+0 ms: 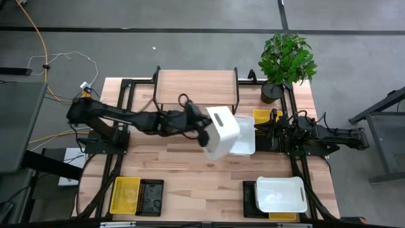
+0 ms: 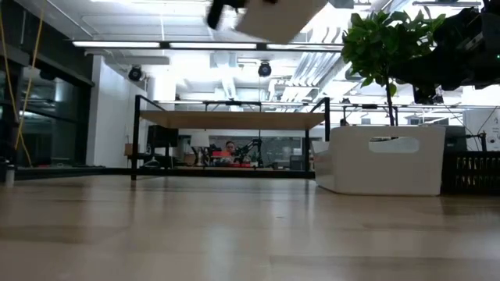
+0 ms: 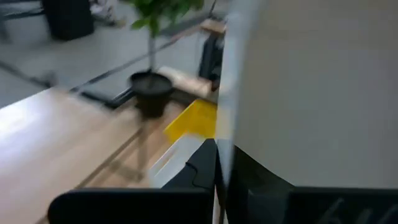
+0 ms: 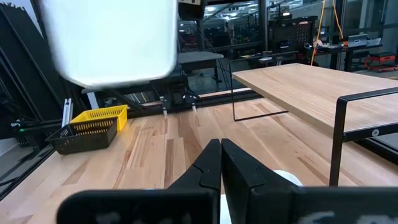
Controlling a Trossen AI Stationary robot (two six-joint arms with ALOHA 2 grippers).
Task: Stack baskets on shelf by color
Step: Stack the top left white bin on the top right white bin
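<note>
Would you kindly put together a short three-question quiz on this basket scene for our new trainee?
1. True or false: the left gripper holds a white basket lifted off the table.
2. Which has nothing on it? A) the shelf B) the table
3. Fill in: the plant stands at the table's far ___ corner.

Key: 1 true; 2 A; 3 right.
</note>
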